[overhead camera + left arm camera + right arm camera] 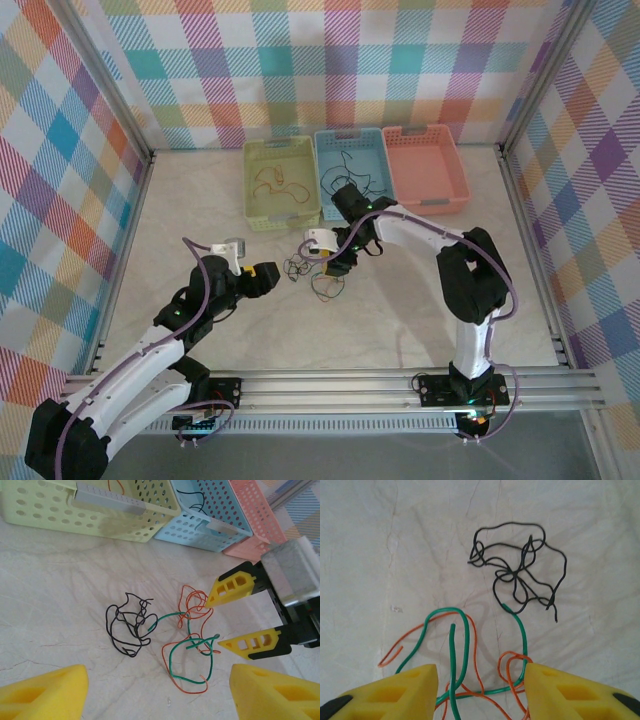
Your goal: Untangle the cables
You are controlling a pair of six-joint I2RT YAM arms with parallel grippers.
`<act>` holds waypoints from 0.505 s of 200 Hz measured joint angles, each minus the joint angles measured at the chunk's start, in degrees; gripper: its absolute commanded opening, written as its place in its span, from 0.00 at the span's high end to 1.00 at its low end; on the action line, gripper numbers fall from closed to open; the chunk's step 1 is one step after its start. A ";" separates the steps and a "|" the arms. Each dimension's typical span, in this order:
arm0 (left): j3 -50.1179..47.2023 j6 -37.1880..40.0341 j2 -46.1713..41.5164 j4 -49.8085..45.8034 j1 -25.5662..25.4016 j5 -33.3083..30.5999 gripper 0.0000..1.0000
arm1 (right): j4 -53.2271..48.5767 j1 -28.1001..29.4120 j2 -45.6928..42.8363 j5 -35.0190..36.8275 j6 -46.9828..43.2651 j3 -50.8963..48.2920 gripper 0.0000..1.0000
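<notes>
**Desk:** Where are the cables [318, 278]?

**Operator:** Middle of the surface [420, 320], short of the far-edge baskets [425, 170]. My right claw [338, 262] straddles them, jaws wide; left claw [268, 274] hangs wide too. Pinching orange and green together risks tightening the knot.

The left gripper [160, 680] shows its two yellow fingers [45, 695] at the lower corners, spread wide with nothing between them. Ahead of the gap the cables [190, 641] lie on the pale marbled table [60, 590]. A black strand [134, 625] is crumpled slightly to the left. A green strand [171, 660] reaches it from the orange loops [184, 600] on the right. The right gripper [214, 623] comes in from the right, its yellow jaws parted about the orange loops. Farther ahead stand a yellow-green basket [100, 520], a blue basket [210, 522] and a pink basket [255, 515], side by side.
</notes>
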 measured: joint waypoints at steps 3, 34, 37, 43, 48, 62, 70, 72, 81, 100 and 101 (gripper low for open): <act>0.00 0.02 0.00 -0.02 0.00 0.00 0.25 | -0.13 0.07 0.09 0.24 -0.07 0.00 0.50; 0.00 0.02 0.00 -0.02 0.07 0.04 0.25 | -0.37 0.44 1.11 1.16 -1.20 0.22 0.51; 0.00 0.02 0.00 -0.04 0.07 0.04 0.25 | -0.35 0.50 1.31 1.18 -1.33 0.31 0.52; 0.00 0.02 0.02 -0.02 0.07 0.02 0.25 | -0.37 0.61 1.68 1.25 -1.40 0.46 0.53; 0.00 0.02 0.02 -0.02 0.07 0.04 0.25 | -0.37 0.72 1.99 1.36 -1.44 0.66 0.54; 0.00 0.04 0.02 -0.04 0.07 0.04 0.25 | -0.37 1.05 2.84 1.57 -1.57 1.16 0.56; 0.00 0.02 0.02 -0.02 0.07 0.04 0.25 | -0.37 1.25 3.23 1.60 -1.64 1.33 0.58; 0.00 0.02 0.02 -0.02 0.07 0.04 0.25 | -0.37 1.31 3.37 1.60 -1.66 1.38 0.59; 0.00 0.04 0.02 -0.04 0.07 0.04 0.25 | -0.35 1.51 3.67 1.62 -1.75 1.44 0.64; 0.00 0.02 0.07 -0.04 0.09 0.04 0.25 | -0.26 1.86 3.80 1.60 -1.97 1.42 0.77; 0.00 0.02 0.07 -0.04 0.09 0.04 0.25 | -0.24 1.88 3.80 1.60 -2.03 1.42 0.78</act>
